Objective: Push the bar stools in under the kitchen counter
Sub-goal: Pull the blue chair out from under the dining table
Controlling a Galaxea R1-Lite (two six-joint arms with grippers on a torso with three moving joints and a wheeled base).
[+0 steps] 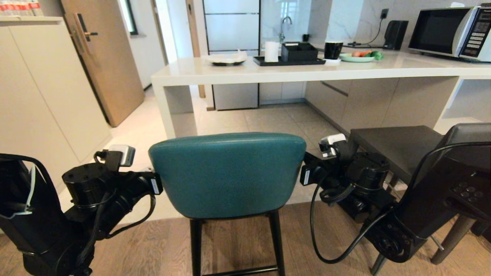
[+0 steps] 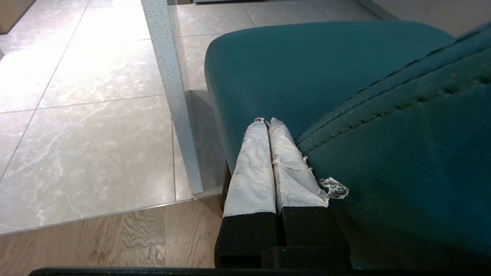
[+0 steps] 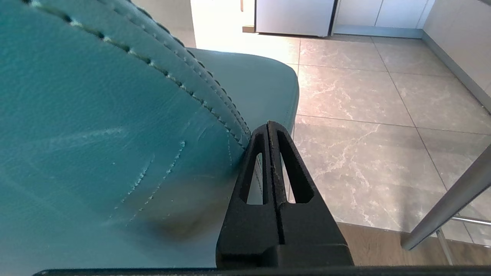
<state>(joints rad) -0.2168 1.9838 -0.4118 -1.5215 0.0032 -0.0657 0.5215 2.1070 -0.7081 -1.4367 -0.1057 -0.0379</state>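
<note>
The teal bar stool [image 1: 226, 172] stands directly in front of me, its curved back toward me and its seat [image 2: 326, 69] facing the kitchen counter [image 1: 291, 71]. My left gripper [image 2: 267, 122] is shut and empty, its taped fingers lying against the left edge of the stool's back. My right gripper [image 3: 268, 124] is also shut and empty, touching the right edge of the back [image 3: 96, 134]. In the head view both sets of fingertips are hidden behind the back. The dark grey bar stool [image 1: 399, 145] stands to the right, partly behind my right arm [image 1: 356, 172].
The counter's white side panel [image 2: 168, 76] stands ahead, left of the teal seat. A black tray [image 1: 287, 59], plates and a microwave [image 1: 448, 32] sit on the counter. A white cabinet [image 1: 38, 96] and a wooden door [image 1: 103, 57] are at the left. A grey stool leg [image 3: 452, 199] is near my right gripper.
</note>
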